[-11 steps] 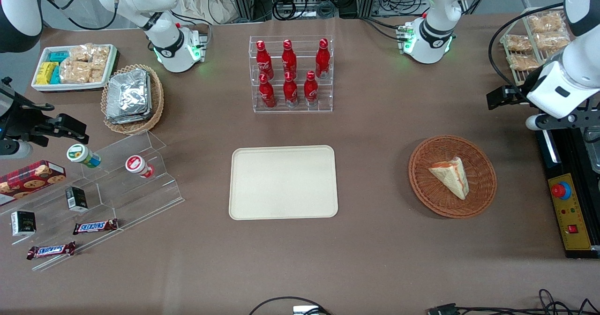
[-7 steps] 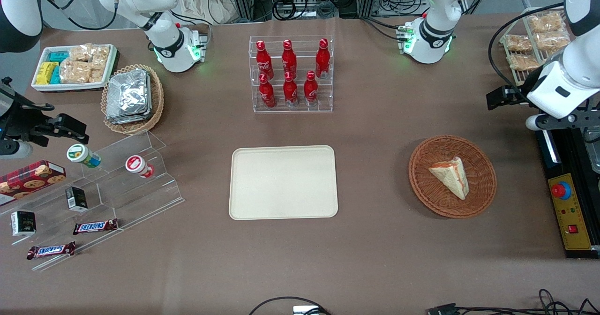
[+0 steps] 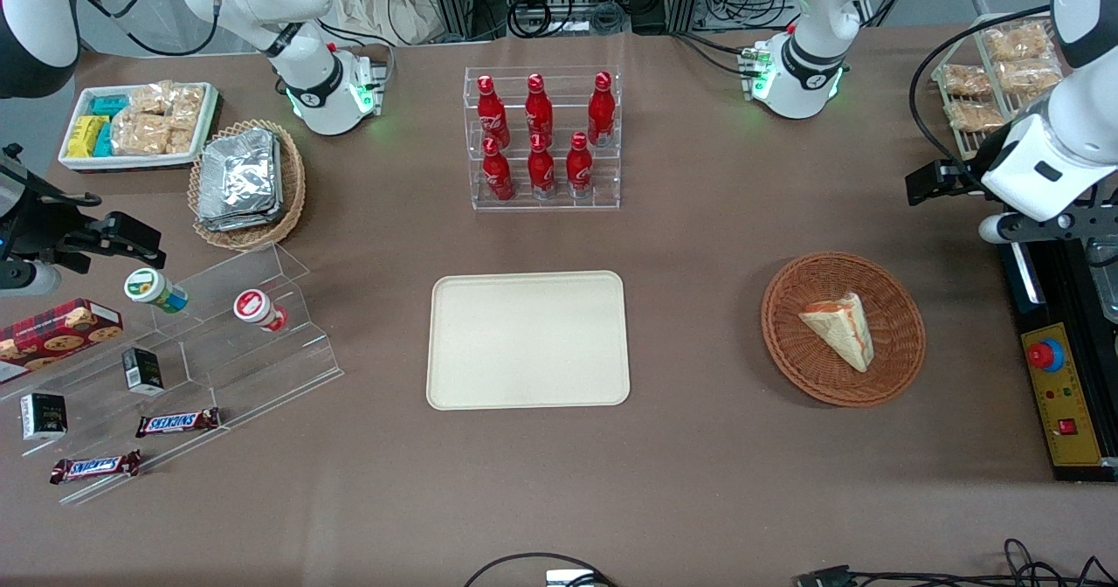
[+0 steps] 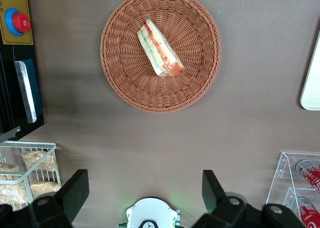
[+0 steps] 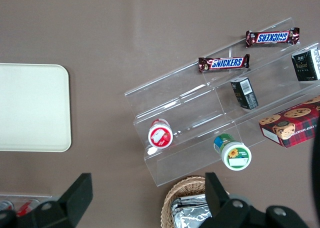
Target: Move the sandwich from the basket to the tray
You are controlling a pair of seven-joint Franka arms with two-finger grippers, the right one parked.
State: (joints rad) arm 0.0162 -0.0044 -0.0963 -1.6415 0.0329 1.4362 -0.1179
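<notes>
Front view: triangular white-bread sandwich (image 3: 840, 328) seen lying in round reddish-brown wicker basket (image 3: 843, 328), toward working arm's end of table. Long axis diagonal; narrow tip pointed away from flat cream rectangular tray (image 3: 527, 340), which sits well apart, bare. Gripper (image 3: 1004, 220) held high, off basket rim.

Left wrist view: sandwich (image 4: 160, 55) seen filling-edge up, red and green layers visible. Gripper (image 4: 142, 193) fingers spread wide, nothing held, basket (image 4: 160, 50) untouched.
</notes>
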